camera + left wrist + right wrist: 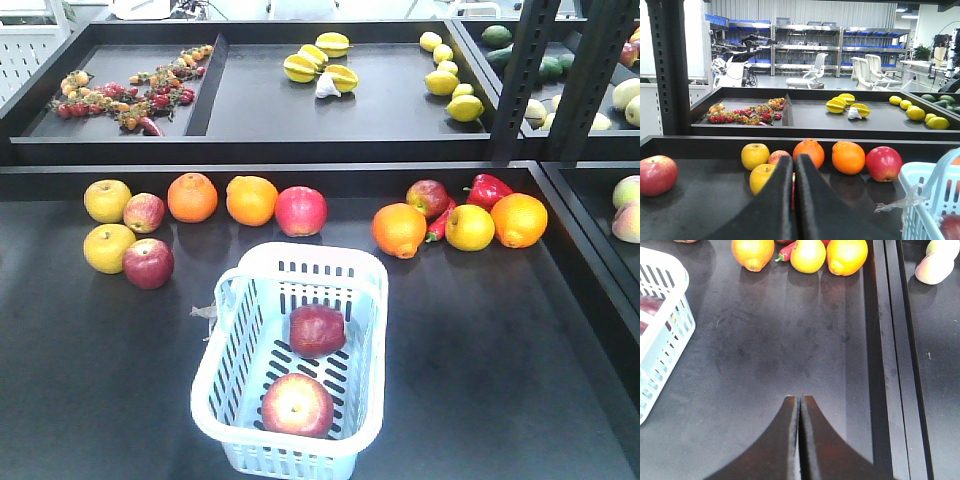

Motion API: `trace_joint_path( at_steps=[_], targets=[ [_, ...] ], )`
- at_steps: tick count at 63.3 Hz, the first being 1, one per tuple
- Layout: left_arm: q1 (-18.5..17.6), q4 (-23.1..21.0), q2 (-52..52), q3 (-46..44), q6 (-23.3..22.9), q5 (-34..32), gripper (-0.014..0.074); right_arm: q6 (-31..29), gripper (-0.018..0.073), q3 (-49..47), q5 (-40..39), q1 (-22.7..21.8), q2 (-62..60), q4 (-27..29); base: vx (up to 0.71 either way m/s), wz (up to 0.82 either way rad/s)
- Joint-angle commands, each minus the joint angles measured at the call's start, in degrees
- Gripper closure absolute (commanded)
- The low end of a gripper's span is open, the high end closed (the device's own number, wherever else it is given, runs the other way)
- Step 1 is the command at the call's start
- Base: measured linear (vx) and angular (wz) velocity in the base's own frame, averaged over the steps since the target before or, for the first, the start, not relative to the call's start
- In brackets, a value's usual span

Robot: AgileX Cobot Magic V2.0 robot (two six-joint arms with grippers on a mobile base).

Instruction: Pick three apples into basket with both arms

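Left claw (794, 165) closed, red apple (883, 163) right; basket (925, 200) beside

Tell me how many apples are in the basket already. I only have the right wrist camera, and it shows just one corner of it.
Observer: Two. In the basket, a dark red one lies mid-basket and a blushed one lies at the near end.
Operator: Where is the closest loose apple?
Observer: A dark red apple sits on the table left of the basket, beside a yellow apple.
Operator: What is the other arm doing?
Observer: The left gripper is shut, holding nothing, and points toward that fruit group.
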Motion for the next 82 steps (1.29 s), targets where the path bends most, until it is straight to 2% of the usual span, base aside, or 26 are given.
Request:
trace_joint_path(
  at_steps=[1, 37, 47, 56, 67, 73, 82],
  targets=[
    [0.0, -0.6, -0.8, 1.3, -0.5, -4.8, 0.0603, -0.3, 0.0568, -1.5, -3.1, -0.5, -0.2, -0.7, 0.0, 0.0],
    [0.0, -0.6, -0.9, 1.3, -0.5, -4.8, 0.0604, -0.3, 0.0568, -1.5, -3.1, -0.5, -0.2, -0.7, 0.0, 0.0],
    [0.0, -0.6, -0.9, 1.3, -0.5, -4.7, 0.0604, -0.3, 0.0568, 1.9, -4.1, -0.5, -2.6, -0.7, 0.0, 0.0],
    [0.0, -0.6, -0.9, 1.3, -0.5, -4.7, 0.0604, 0.2, 0.0568, 9.5, -16.0, -0.5, -8.0, -0.5, 0.0, 0.0],
    [0.0, -0.6, -0.9, 1.3, -0.5, -4.7, 0.0603, 0.5, 0.0568, 21.8, -37.4, -1.2, -16.5, -0.1, 0.0, 0.0],
    [0.0, -0.6, -0.9, 1.3, -0.5, -4.7, 0.0603, 0.4, 0.0568, 28.2, -46.7, -2.6, -21.6, 2.5, 0.0, 0.0],
    [0.0, -0.6, -0.9, 1.3, -0.5, -4.7, 0.0603, 0.4, 0.0568, 35.9, -53.5, -4.3, -29.7, 4.0, 0.0, 0.0]
  ],
)
